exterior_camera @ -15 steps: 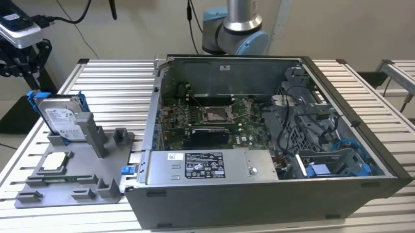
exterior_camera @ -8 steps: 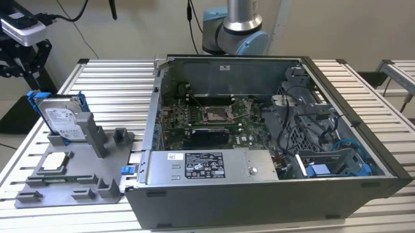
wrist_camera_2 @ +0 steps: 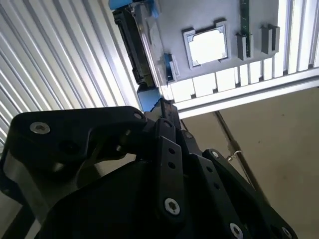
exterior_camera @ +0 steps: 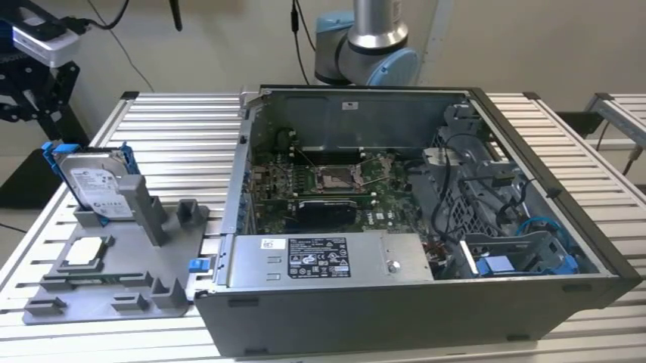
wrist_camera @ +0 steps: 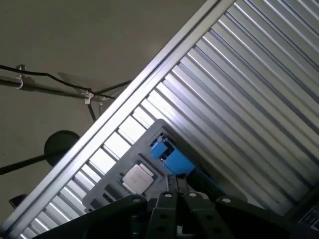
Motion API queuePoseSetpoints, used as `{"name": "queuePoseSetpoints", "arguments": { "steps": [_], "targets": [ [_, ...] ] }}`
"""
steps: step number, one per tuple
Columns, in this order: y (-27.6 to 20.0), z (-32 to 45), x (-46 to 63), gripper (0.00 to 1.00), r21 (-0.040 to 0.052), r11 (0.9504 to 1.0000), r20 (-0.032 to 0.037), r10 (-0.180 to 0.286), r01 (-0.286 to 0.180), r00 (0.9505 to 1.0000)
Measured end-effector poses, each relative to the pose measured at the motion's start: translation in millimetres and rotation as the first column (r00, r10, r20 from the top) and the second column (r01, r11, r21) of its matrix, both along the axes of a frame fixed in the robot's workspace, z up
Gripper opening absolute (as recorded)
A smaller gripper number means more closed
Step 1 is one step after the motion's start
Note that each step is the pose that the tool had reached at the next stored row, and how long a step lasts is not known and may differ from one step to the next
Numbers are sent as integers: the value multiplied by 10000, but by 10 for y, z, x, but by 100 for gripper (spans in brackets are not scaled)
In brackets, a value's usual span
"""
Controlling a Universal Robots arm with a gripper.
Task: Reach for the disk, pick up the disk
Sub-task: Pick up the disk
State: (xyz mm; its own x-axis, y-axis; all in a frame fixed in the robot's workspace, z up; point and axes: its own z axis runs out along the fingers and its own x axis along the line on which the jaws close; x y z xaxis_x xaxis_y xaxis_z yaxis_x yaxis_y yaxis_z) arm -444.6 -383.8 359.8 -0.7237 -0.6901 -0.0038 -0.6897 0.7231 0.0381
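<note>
Reach stage: the gripper, fingers closed on nothing, hangs above the disk, which stands on edge in a grey holder near the table's edge at the exterior view's left. A grasp likely calls for parted fingers straddling its thin sides.

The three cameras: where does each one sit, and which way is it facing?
Exterior view: off the arm and raised, looking down on the open computer case and the gray tray; the arm rises behind the case.
First wrist view: on the arm, looking down past the gripper at the disk.
Second wrist view: on the arm, looking down past the gripper at the disk and tray.
Shared: all three show the disk and the CPU chip.
</note>
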Motion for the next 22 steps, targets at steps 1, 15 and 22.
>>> {"name": "queuePoseSetpoints", "arguments": {
  "steps": [1, 15, 22],
  "targets": [
    [0, 0, 0, 0, 0, 9998, 0, 174, -174, 9998],
    [0, -1, 0, 0, 0, 9630, 1, 2695, -2695, 9630],
    [1, -25, 0, 0, -8, 9211, 22, 3894, -3894, 9211]
  ]
}}
